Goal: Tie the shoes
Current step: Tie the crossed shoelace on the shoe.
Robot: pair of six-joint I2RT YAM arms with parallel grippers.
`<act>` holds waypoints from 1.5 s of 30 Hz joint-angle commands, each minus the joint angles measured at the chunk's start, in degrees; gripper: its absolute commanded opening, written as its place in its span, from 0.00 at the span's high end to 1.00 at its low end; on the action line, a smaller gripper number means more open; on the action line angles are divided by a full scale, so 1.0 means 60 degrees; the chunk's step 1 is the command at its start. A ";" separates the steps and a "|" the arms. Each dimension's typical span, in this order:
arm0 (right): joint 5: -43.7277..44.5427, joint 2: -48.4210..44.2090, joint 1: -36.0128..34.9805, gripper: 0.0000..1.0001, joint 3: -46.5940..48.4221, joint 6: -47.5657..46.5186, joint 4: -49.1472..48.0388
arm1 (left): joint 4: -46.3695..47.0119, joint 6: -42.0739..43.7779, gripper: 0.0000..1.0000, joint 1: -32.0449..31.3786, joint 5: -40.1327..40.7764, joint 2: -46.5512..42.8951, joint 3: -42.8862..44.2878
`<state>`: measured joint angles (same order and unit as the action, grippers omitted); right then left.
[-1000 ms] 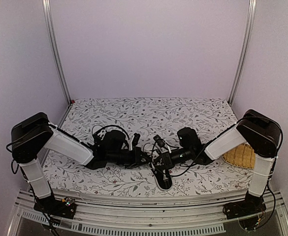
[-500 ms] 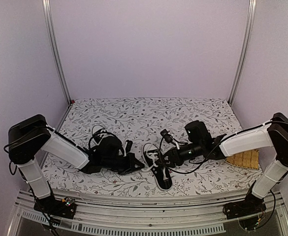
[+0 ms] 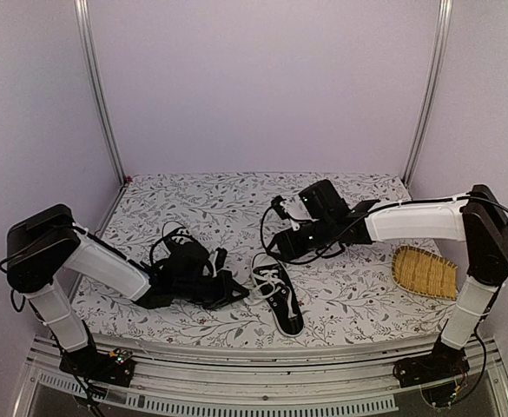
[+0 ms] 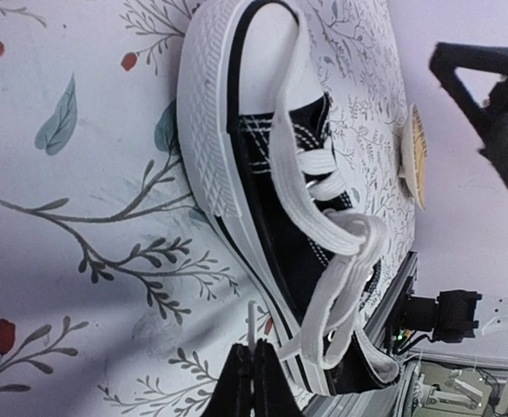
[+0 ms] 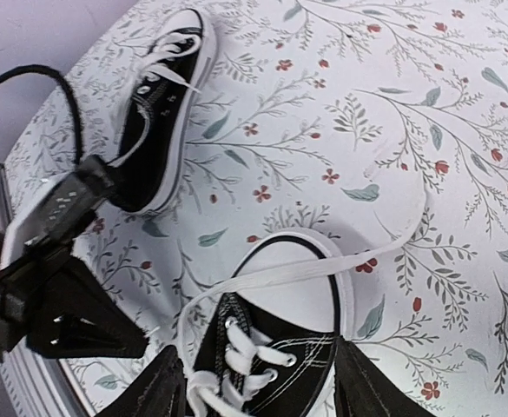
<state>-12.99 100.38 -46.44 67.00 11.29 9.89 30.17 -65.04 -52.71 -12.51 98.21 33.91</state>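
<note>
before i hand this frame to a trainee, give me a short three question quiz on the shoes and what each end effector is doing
1. True or false: the right end effector is shut on the woven tray.
2. What is the left end effector shut on? A a toe cap, B a white lace, C the tray.
3. Fill in: the right wrist view shows ___ shoes.
Key: 1 false, it is open and apart from the tray; 2 B; 3 two.
</note>
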 commanded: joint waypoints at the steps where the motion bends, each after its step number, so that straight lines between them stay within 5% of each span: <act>1: 0.0928 0.1239 0.0020 0.37 0.0752 0.1012 0.0587 | -0.0115 0.0000 1.00 0.0083 0.0095 -0.0181 -0.0129; 9: 0.0645 0.2686 0.0021 0.28 0.1539 0.2206 -0.0294 | -0.0035 0.0040 1.00 0.0082 -0.0032 -0.0158 -0.0036; 23: 0.0852 0.2019 -0.0125 0.27 0.0827 0.2869 -0.0940 | 0.0048 0.0087 1.00 0.0029 -0.0056 -0.0212 -0.0033; 33: 0.3230 0.1653 -0.1272 0.27 0.1727 0.2021 0.1160 | -0.0075 0.0118 1.00 0.0080 0.0307 -0.0604 -0.0481; 45: 0.4920 0.3373 -0.2397 0.29 0.3676 0.1492 0.3041 | -0.0239 0.0309 1.00 0.0164 0.0398 -0.1027 -0.0753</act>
<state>10.94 116.68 -59.75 85.49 21.78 22.13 29.21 -64.47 -52.42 -10.98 93.97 30.30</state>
